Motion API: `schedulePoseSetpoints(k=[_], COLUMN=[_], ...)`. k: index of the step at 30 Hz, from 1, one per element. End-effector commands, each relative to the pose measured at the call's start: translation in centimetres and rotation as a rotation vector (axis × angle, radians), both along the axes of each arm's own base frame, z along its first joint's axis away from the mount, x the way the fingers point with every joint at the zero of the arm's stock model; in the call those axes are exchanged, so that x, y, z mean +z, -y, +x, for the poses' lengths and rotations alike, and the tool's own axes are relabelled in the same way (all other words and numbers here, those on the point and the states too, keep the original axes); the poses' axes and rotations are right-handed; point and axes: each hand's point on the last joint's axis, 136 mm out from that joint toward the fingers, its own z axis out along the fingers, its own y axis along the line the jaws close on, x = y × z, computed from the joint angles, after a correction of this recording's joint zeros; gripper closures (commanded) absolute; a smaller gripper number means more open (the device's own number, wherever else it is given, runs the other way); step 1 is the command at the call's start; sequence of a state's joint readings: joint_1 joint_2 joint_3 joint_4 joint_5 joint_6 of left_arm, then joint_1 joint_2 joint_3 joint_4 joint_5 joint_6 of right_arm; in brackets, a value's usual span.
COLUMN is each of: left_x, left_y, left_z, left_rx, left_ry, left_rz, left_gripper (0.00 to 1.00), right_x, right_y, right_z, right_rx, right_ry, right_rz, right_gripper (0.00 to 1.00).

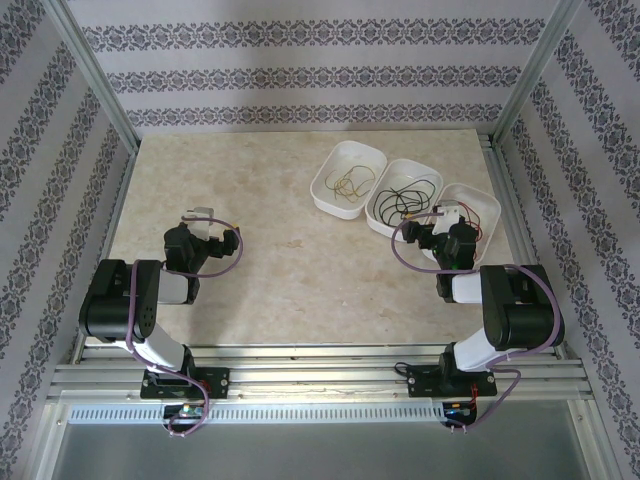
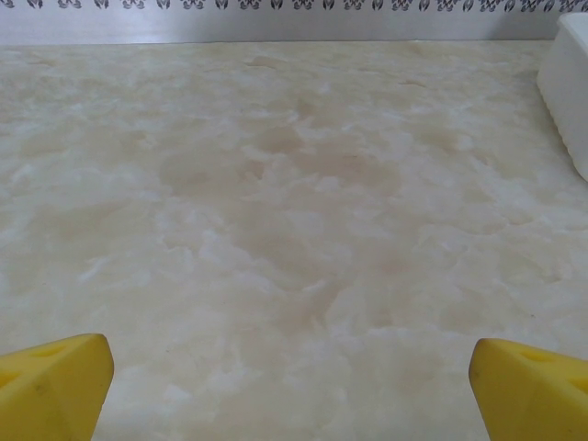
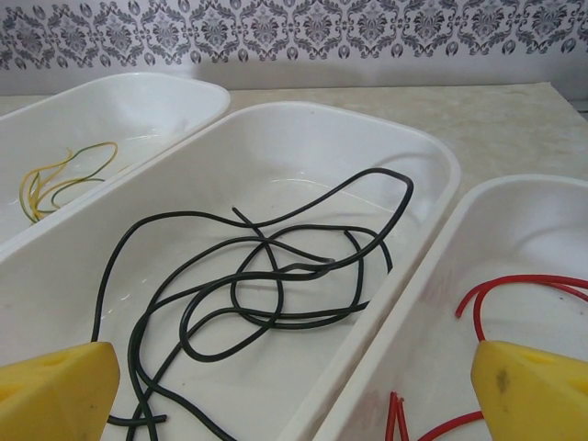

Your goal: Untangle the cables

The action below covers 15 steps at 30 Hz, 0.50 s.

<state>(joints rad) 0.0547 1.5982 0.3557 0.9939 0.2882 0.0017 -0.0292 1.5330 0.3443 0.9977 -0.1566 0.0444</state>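
Pale marbled surface (image 1: 290, 265) boxed in by damask-papered walls (image 1: 300, 70). At upper right, three white trays (image 1: 318, 190) hold the cables (image 1: 404, 199): yellow, black, red. The left gripper (image 2: 294, 381) and right gripper (image 3: 294, 386) both gape, empty.

The table (image 1: 300, 270) is lying bare across its left and middle, offering wide passage. Ahead of the left hand (image 2: 294, 390), its fingers standing wide apart, only the corner of a white tray (image 2: 571, 92) is intruding at the far right. Three trays (image 1: 412, 161) are sitting rim against rim at the table's far right, leaving no gap between them. The right hand (image 3: 294, 395), also spread wide, is hovering by their near rims, where a black cable (image 3: 266, 285) is sprawling across the middle tray's floor. Patterned walls (image 1: 300, 75) are closing off the back and both sides.
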Motion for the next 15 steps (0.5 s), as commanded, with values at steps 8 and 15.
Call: schedulePoseSetpoints(k=[8, 15], left_x=[0.53, 0.45], left_y=[-0.12, -0.15], left_z=[0.15, 0.25], left_rx=[-0.014, -0.012], left_ry=[0.022, 0.014], left_rz=[0.015, 0.012], left_gripper=[0.01, 0.01], right_x=[0.42, 0.43], right_y=[-0.45, -0.46], right_z=[0.36, 0.36], right_rx=[0.034, 0.035], right_ry=[0.015, 0.016], right_rz=[-0.007, -0.007], right_gripper=[0.02, 0.02])
